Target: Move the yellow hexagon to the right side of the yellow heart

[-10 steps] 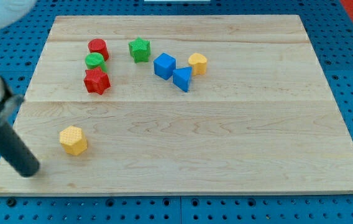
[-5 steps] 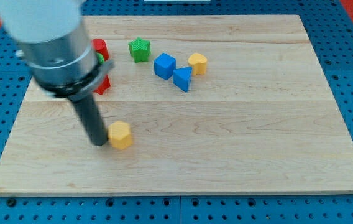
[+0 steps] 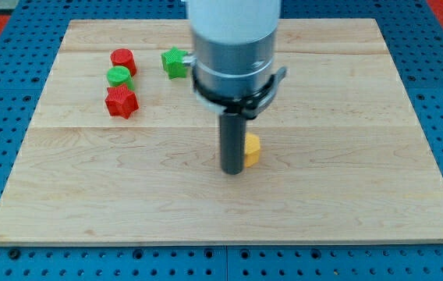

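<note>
The yellow hexagon sits near the middle of the wooden board, partly hidden behind my rod. My tip touches its left side. The yellow heart, the blue cube and the blue triangle are hidden behind the arm's body.
A red cylinder, a green cylinder and a red star cluster at the view's upper left. A green star lies to their right, partly covered by the arm. Blue pegboard surrounds the board.
My tip has swept from the board's lower left to its middle, pushing the yellow hexagon to the right. The arm now covers the blue blocks and the yellow heart.
</note>
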Tool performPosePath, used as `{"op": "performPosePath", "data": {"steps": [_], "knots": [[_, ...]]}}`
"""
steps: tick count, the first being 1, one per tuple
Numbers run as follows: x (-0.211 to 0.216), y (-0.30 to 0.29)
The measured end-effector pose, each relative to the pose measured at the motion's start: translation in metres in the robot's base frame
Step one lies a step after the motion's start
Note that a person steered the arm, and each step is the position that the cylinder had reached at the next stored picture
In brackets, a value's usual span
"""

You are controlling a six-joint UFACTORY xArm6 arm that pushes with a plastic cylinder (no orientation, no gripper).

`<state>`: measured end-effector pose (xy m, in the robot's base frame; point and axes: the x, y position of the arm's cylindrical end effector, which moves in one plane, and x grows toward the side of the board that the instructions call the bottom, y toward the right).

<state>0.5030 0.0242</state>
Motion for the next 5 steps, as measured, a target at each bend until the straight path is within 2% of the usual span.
{"op": "performPosePath", "data": {"steps": [3, 5], "knots": [[-0.095, 0.077], [-0.154, 0.092]]}}
